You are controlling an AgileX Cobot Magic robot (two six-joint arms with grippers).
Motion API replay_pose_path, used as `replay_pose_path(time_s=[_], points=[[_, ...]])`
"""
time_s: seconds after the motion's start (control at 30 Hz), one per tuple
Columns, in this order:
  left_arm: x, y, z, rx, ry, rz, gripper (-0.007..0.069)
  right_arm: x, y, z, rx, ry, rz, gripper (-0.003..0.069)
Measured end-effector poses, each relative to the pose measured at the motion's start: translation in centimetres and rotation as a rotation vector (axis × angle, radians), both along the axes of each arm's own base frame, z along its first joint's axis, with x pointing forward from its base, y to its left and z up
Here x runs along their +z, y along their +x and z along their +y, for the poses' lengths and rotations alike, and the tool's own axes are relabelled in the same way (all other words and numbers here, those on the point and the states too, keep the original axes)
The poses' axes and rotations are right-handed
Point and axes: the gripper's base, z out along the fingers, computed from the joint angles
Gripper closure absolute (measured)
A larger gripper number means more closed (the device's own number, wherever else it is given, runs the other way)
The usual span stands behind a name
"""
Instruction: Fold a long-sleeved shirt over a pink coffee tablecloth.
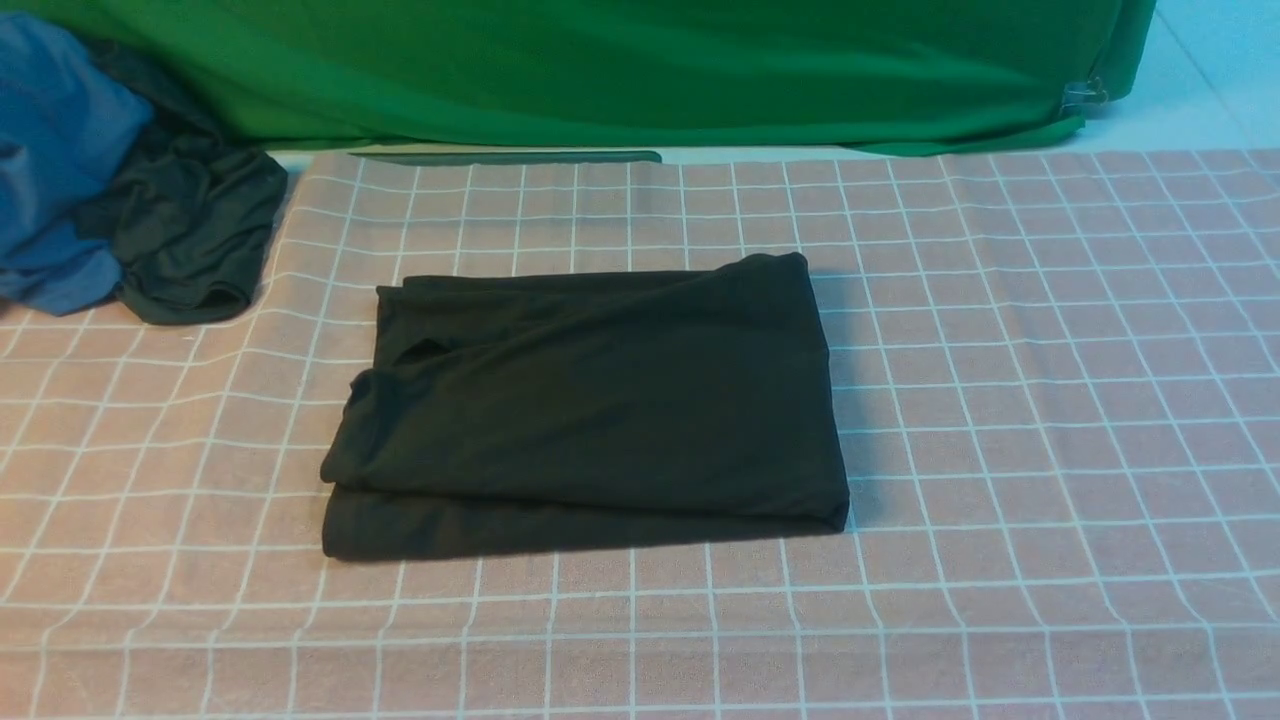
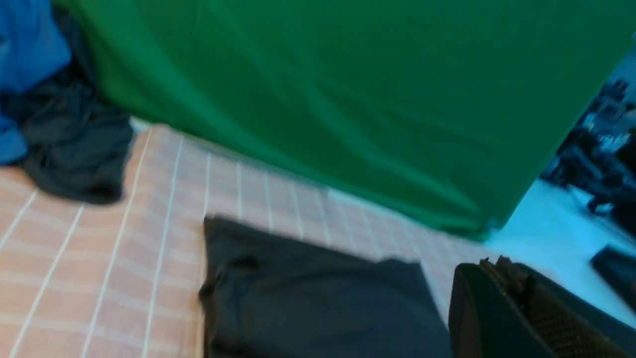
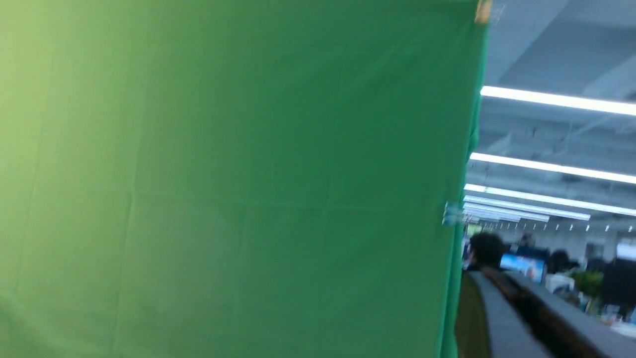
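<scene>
The black long-sleeved shirt (image 1: 590,405) lies folded into a compact rectangle in the middle of the pink coffee tablecloth (image 1: 1050,400), with its print hidden. No arm shows in the front view. In the left wrist view the shirt (image 2: 308,298) lies below my left gripper (image 2: 497,266), whose jaws are pressed together with nothing between them, held above and apart from the cloth. My right gripper (image 3: 489,273) points up at the green backdrop, its jaws together and nothing in them.
A blue garment (image 1: 55,160) and a smaller dark plain garment (image 1: 190,235) are piled at the back left corner. A green fabric backdrop (image 1: 650,70) hangs behind the table. Pale floor shows beyond the tablecloth's far edge.
</scene>
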Motion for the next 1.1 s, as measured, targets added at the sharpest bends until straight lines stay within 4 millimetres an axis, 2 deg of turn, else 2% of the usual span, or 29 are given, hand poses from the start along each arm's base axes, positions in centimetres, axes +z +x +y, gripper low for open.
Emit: replay_pose_path(time_s=[0.17,0.3,1.1], points=[[-0.4,0.8,-0.1,0.0,-0.011,-0.06,0.0611,0.2,-0.4,-0.1,-0.003,0.008,-0.03,0.0555],[-0.8,0.9,-0.2,0.0,-0.008,-0.044,0.0611,0.1,-0.3,-0.1,-0.001,0.005,-0.018,0.0514],[-1.2,1.2,-0.1,0.009,0.062,-0.051,0.0611,0.1,-0.3,-0.1,0.0,0.005,-0.015,0.0462]])
